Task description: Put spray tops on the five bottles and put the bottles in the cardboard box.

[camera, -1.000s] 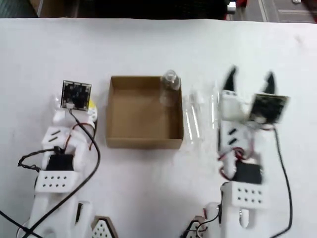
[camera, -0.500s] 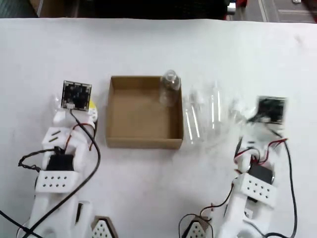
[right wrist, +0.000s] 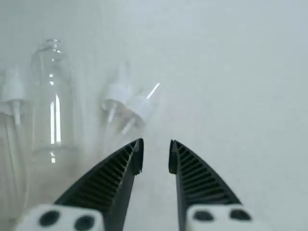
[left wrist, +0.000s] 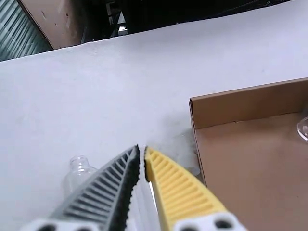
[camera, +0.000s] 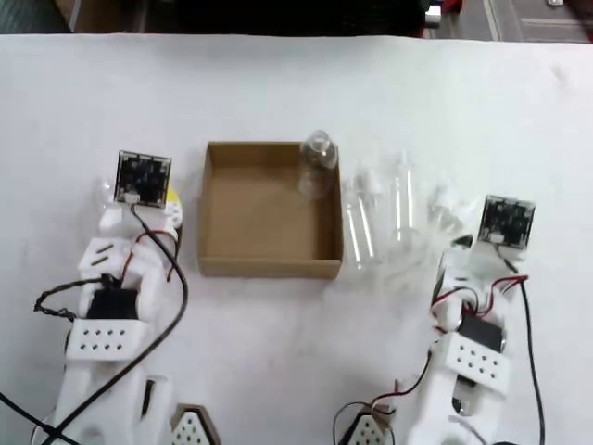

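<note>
While both arms sat at the near side of the bench, the cardboard box stood open between them, closer to the left arm.

Bottles:
- The corner bottle stood upright with no top at the box's far right corner. It looked to be just inside the wall.
- The inner bottle lay on the bench just right of the box, neck pointing away from the arms. A white spray top sat at its neck end. Couldn't tell if it was seated.
- The outer bottle lay parallel just beside it, neck open.
- The small bottle stood upright with no top, left of the box, right beside the left arm's grey finger.

Loose tops: first loose top and second loose top lay touching each other on the bench, just beside the outer bottle on the side away from the box.

Right end effector: the black fingers were a narrow gap apart with nothing between them, over bare bench just short of the two loose tops.

Left end effector: the grey and yellow tips were all but touching, with nothing visibly gripped. It pointed at a clear bottle lying between the small bottle and the box's left wall.
</note>
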